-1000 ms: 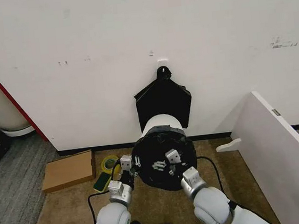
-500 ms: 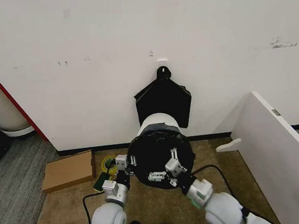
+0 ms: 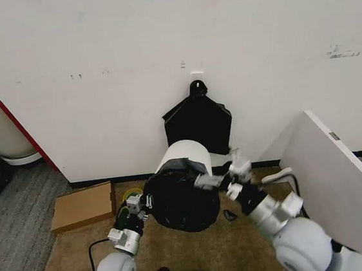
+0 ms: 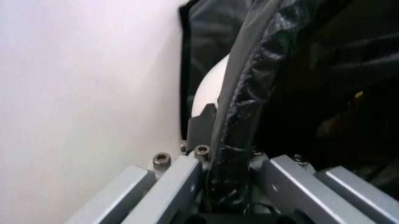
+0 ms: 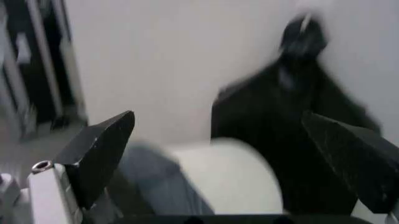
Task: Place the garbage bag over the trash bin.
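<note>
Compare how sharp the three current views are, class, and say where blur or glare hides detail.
Head view: evenly lit and sharp; the trash bin and garbage bag read clearly. Left wrist view: the left gripper is soft, shut on a rolled bag edge, with the wall washed pale. Right wrist view: smeared in the background; the open right gripper's fingers look sharp and the bin hazy.

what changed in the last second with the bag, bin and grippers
The right gripper left the glossy black plastic garbage bag and swung right, open. The round white plastic trash bin tipped left. The left gripper stays shut on the bag's rim. The flat black stack stayed put.
</note>
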Tool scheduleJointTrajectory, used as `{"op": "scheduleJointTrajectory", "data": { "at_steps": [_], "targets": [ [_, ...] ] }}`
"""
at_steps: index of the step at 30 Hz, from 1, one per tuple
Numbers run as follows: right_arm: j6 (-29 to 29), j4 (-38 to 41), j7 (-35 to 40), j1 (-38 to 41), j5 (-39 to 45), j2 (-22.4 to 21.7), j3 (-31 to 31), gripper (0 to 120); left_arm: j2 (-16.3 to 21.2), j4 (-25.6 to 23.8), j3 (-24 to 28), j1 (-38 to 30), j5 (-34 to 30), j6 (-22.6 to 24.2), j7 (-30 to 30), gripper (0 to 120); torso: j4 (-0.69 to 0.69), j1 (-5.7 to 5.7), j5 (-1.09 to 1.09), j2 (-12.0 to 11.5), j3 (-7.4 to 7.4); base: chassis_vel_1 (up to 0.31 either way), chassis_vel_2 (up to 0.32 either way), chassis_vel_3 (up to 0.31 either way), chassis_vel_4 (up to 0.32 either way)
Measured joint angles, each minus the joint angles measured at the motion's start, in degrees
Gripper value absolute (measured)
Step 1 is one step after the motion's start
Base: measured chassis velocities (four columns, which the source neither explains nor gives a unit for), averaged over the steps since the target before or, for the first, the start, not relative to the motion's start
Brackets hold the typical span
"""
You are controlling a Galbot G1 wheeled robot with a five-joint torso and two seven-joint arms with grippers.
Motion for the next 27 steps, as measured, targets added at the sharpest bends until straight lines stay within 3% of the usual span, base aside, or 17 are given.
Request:
{"op": "scheduleJointTrajectory", "data": {
  "at_steps": [3,7,18,23,27],
  "targets": [
    [0.0,-1.8,-2.5,0.1,0.0,-1.1,0.0,100,0.0,0.1,-0.2,-0.1,0.0,-1.0,1.5,0,0.0,0.0,0.01,0.0,0.0,0.0,0.0,0.0,0.0],
    [5.0,-9.6,-13.8,2.4,-1.7,-1.7,-0.1,100,0.0,0.2,-1.3,-0.1,0.2,-2.8,5.3,0,0.02,0.0,0.01,0.0,0.0,0.0,0.0,0.0,0.0],
    [12.1,-13.7,-28.7,2.4,-1.0,-2.0,2.4,100,0.6,-0.2,-2.4,0.1,0.7,-3.0,5.5,0,0.0,0.0,-0.01,0.0,0.0,0.0,0.0,0.0,0.0],
    [12.3,-15.0,-30.7,3.0,-2.4,-2.3,3.3,100,0.6,-0.2,-2.4,-0.3,0.7,-3.0,5.5,0,0.01,0.0,0.0,0.0,0.0,0.0,0.0,0.0,0.0],
    [11.2,-16.2,-28.1,3.9,-6.3,-2.2,3.0,100,0.5,-0.3,-2.0,-0.6,0.7,-2.9,6.9,0,0.0,0.0,0.0,0.0,0.0,0.0,0.0,0.0,0.0]
  ]
}}
